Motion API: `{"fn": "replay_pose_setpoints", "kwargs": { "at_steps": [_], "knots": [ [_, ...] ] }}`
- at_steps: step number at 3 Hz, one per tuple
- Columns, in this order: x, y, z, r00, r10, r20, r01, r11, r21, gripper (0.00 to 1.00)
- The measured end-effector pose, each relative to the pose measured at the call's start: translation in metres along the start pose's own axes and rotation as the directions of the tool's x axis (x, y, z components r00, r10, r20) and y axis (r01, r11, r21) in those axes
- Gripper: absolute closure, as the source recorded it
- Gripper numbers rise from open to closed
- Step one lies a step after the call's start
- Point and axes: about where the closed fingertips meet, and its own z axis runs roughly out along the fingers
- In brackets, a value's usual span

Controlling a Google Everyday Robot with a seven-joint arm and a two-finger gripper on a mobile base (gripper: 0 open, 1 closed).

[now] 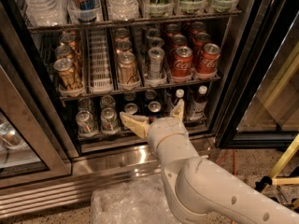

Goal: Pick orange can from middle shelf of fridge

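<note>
The fridge (70, 146) stands open in front of me. Its middle shelf (140, 88) holds lanes of cans. Orange cans stand in the left lane (68, 73) and in a lane further right (127, 68), with an empty white lane (99, 62) between them. A slim silver can (155, 62) and red Coca-Cola cans (182, 62) stand to the right. My gripper (154, 115) is open and empty. It is below the middle shelf, in front of the bottom shelf. One finger (133, 124) points left and the other (177, 110) points up.
The top shelf (135, 20) holds water bottles and green bottles. The bottom shelf has silver cans (86, 122) and dark bottles (198, 104). Door frames stand at the left (28, 139) and right (238, 101). A plastic-wrapped bundle (126, 202) lies on the floor. A yellow bar (285, 164) is at the right.
</note>
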Motion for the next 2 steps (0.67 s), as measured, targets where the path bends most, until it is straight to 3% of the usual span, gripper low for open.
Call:
{"fn": "replay_pose_setpoints", "kwargs": {
  "at_steps": [2],
  "knots": [
    [0.0, 0.014, 0.041, 1.0, 0.003, 0.018, -0.003, 1.0, 0.008, 0.0]
  ]
}}
